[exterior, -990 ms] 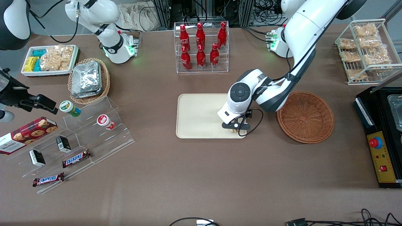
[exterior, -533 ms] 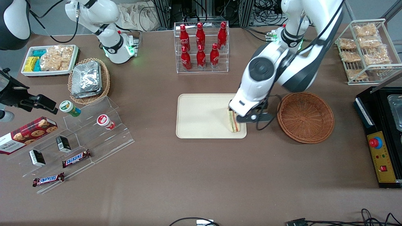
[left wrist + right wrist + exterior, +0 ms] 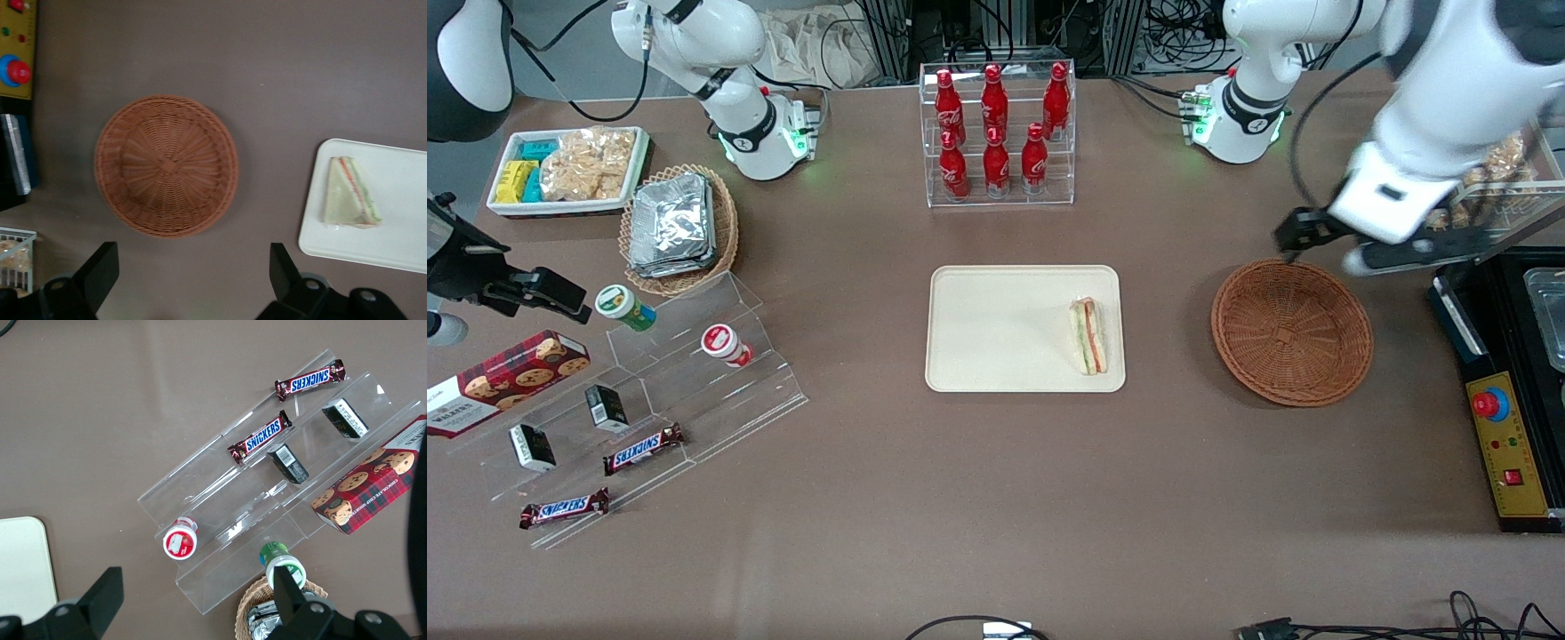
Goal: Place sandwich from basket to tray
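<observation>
We have let go: the sandwich (image 3: 1088, 335) now lies free at the tray's (image 3: 996, 338) three o'clock edge, the basket (image 3: 1291, 331) sits bare, and our gripper (image 3: 190, 280), fingers apart, has pulled away above it, placement apparently done

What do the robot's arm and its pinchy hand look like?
The working arm is made of smooth, rounded white shells with dark grey joints, and a thin black cable runs along it. Its base glows green. The gripper, up above the basket, has two flat black fingers, open.
</observation>
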`<state>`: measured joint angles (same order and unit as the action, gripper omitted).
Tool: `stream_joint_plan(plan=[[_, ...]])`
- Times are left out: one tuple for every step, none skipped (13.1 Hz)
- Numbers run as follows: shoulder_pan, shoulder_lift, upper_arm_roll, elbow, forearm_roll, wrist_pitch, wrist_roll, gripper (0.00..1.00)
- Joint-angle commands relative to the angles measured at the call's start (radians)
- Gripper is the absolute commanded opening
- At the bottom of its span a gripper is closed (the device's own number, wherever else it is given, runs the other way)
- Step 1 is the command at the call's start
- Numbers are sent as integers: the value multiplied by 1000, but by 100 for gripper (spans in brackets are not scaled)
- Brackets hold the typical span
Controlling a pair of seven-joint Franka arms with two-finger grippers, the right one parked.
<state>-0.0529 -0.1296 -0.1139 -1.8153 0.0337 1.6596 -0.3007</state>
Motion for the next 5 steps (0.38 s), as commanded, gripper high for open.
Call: stream_joint_plan(plan=[[-79,-27,132,-27,-17,5,52,100],[-81,-22,131,-13,-15,-4,54,100],[-79,-19,131,-1,-17,-14,52,100],[-79,-21,131,-2,-18,-4,54,100],[-81,-16,129,5,-15,-17,80,100]])
